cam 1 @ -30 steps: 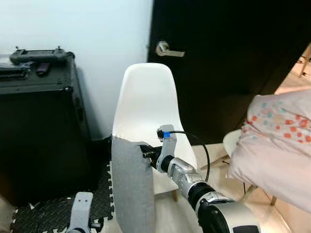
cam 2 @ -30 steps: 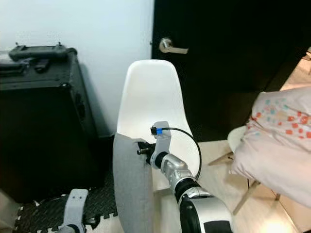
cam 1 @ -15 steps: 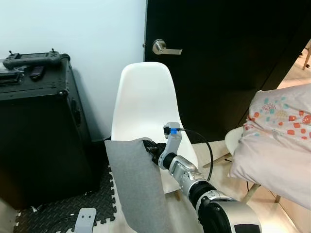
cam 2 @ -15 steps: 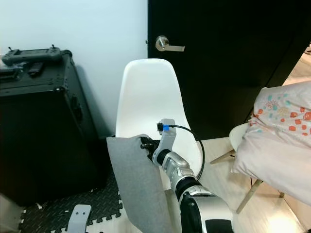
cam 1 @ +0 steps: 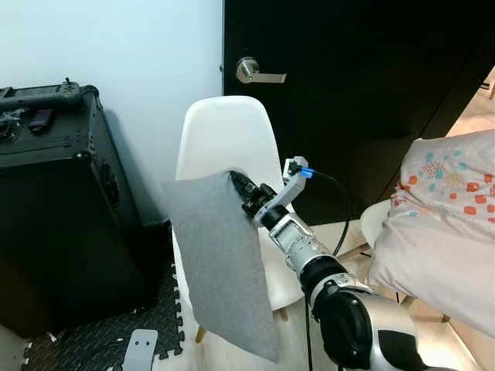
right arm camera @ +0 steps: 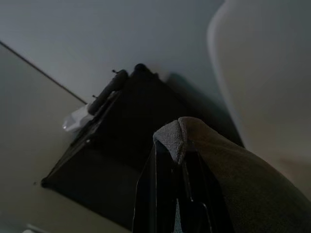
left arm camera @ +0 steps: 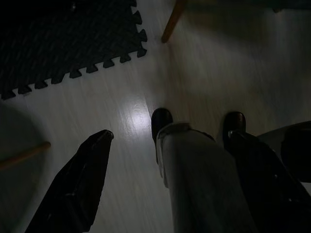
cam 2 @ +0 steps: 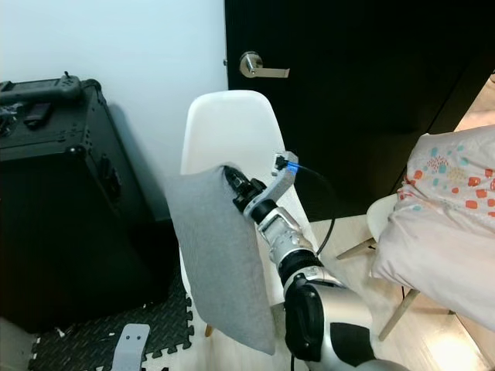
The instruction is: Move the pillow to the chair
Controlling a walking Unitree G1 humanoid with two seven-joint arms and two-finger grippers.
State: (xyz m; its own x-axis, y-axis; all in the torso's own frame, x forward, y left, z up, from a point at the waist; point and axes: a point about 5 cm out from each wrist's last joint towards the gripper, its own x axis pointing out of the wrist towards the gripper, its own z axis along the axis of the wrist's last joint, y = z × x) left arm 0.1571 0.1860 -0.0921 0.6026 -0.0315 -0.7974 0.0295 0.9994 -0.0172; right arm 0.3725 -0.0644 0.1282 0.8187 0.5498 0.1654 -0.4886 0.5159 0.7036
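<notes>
A grey pillow point(cam 1: 220, 263) hangs by its upper corner in front of the white chair point(cam 1: 220, 135), covering much of the seat and the lower backrest. My right gripper point(cam 1: 238, 182) is shut on that corner, at mid-backrest height. The right wrist view shows the pinched corner point(right arm camera: 181, 136) between the black fingers point(right arm camera: 155, 194). The pillow's lower edge hangs below the seat's front. A strip of seat point(cam 1: 285, 282) shows to its right. My left gripper point(left arm camera: 170, 137) hangs open over the pale floor, holding nothing.
A tall black case point(cam 1: 54, 209) with a controller point(cam 1: 35, 94) on top stands left of the chair. Behind is a black door with a lever handle point(cam 1: 259, 73). Floral bedding point(cam 1: 441, 224) lies on a second seat point(cam 1: 377, 219) at right. Dark foam mat point(cam 1: 85, 340) covers the floor at left.
My right gripper has lifted the pillow from low beside the seat up to backrest height, and the pillow now hangs tilted in front of the chair. The camera has shifted slightly.
</notes>
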